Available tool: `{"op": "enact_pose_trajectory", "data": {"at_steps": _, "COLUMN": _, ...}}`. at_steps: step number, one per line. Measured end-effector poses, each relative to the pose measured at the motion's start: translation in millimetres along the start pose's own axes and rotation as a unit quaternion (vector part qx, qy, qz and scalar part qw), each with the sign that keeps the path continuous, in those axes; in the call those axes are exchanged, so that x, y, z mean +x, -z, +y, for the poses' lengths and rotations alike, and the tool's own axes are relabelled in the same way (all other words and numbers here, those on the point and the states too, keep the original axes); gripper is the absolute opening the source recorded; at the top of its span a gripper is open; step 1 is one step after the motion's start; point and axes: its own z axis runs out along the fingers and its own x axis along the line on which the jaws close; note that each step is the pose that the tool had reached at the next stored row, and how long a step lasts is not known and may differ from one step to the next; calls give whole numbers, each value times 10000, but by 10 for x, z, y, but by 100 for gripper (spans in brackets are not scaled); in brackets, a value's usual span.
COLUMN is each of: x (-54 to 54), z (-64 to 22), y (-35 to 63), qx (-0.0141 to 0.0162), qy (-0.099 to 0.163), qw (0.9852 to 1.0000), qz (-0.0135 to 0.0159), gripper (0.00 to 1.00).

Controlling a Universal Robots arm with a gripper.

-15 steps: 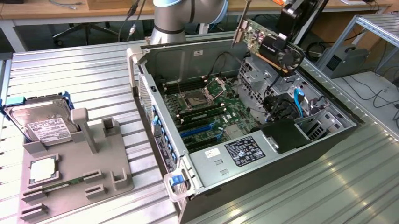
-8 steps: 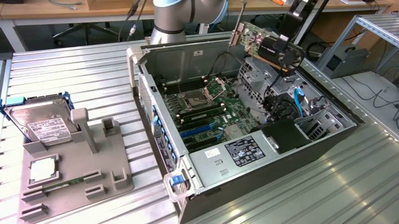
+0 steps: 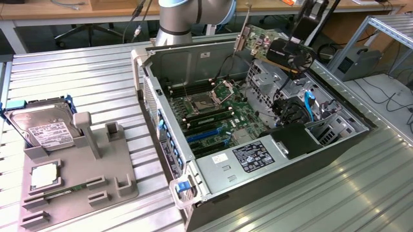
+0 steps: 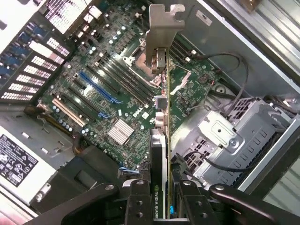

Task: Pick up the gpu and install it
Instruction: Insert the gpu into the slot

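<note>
The work surface is a bench of ribbed metal slats (image 3: 71, 77), with desks and cables behind it. In the middle lies the open computer case (image 3: 290, 193) on its side, so that the motherboard (image 3: 213, 116) faces up. Outside the case, on the exterior view's left, stands a gray fixture (image 3: 113, 179) with a hard drive (image 3: 42, 128) leaning in it.

The gpu (image 3: 261, 36) is not on the bench. It hangs in the air above the far corner of the case, on the exterior view's right, tilted, with its silver bracket (image 3: 244, 29) pointing up and away. The gripper (image 3: 298, 36) holds it: the jaws are closed narrowly on the two faces of the thin card. In the wrist view the gpu (image 4: 159, 140) is seen edge-on, it runs out from between the fingers (image 4: 136, 201), and its bracket (image 4: 161, 33) is at the far end. Below it lie the motherboard (image 4: 117, 93) and, to one side, the metal drive cage (image 4: 225, 140).

In my judgement the pick-up is done and the work is now in the carrying part of the install. The card is well above the case and touches nothing inside it.

The move into the case calls for exact alignment. The lower edge of the card must be parallel to one long expansion slot (image 4: 96, 86) and directly over it. The bracket must meet the rear wall of the case. The cables near the drive cage must not be caught.
</note>
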Motion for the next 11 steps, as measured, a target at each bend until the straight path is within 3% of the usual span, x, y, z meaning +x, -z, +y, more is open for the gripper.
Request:
{"op": "enact_pose_trajectory", "data": {"at_steps": 5, "x": 0, "z": 0, "y": -2, "qx": -17, "qy": 545, "qw": 9985, "qz": 24, "gripper": 27}}
{"op": "enact_pose_trajectory", "data": {"at_steps": 6, "x": 0, "z": 0, "y": -2, "qx": -24, "qy": 786, "qw": 9969, "qz": 34, "gripper": 27}}
{"op": "enact_pose_trajectory", "data": {"at_steps": 11, "x": 0, "z": 0, "y": -3, "qx": -41, "qy": 1286, "qw": 9917, "qz": 55, "gripper": 27}}
